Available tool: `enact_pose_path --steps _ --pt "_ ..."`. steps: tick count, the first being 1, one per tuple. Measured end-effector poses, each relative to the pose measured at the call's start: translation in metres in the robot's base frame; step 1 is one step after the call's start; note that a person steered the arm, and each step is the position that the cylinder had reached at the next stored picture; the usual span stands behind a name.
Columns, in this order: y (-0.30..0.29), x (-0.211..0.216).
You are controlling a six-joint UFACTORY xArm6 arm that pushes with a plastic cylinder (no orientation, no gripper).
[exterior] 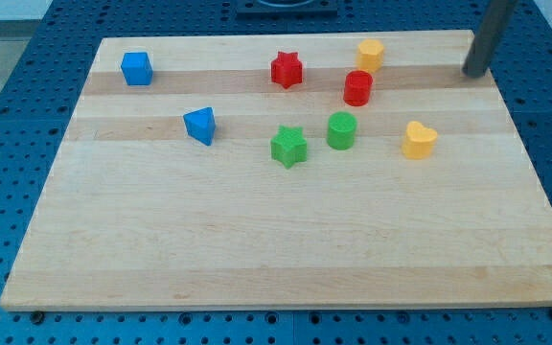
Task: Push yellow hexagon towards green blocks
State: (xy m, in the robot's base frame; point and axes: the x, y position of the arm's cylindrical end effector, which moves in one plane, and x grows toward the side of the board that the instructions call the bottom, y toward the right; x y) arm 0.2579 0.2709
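The yellow hexagon (371, 55) stands near the view's top edge of the wooden board, just above and right of a red cylinder (357, 87). The green cylinder (341, 130) and the green star (288, 146) sit side by side near the board's middle, below the red cylinder. My tip (471, 73) is at the view's top right, well to the right of the yellow hexagon and apart from every block.
A yellow heart-shaped block (418, 140) lies right of the green cylinder. A red star (287, 69) is left of the red cylinder. A blue cube (136, 68) is at the top left and a blue triangular block (200, 126) below it. The board (257, 249) rests on a blue perforated table.
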Motion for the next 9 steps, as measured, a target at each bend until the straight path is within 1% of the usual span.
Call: enact_pose_path --steps 1,2,3,5,6,7,8,9 --pt "-0.071 -0.046" --pt "-0.169 -0.045" --pt "-0.169 -0.041" --pt "-0.196 0.15" --pt "-0.199 0.146" --pt "-0.205 0.066" --pt "-0.201 -0.047" --pt "-0.166 -0.048"
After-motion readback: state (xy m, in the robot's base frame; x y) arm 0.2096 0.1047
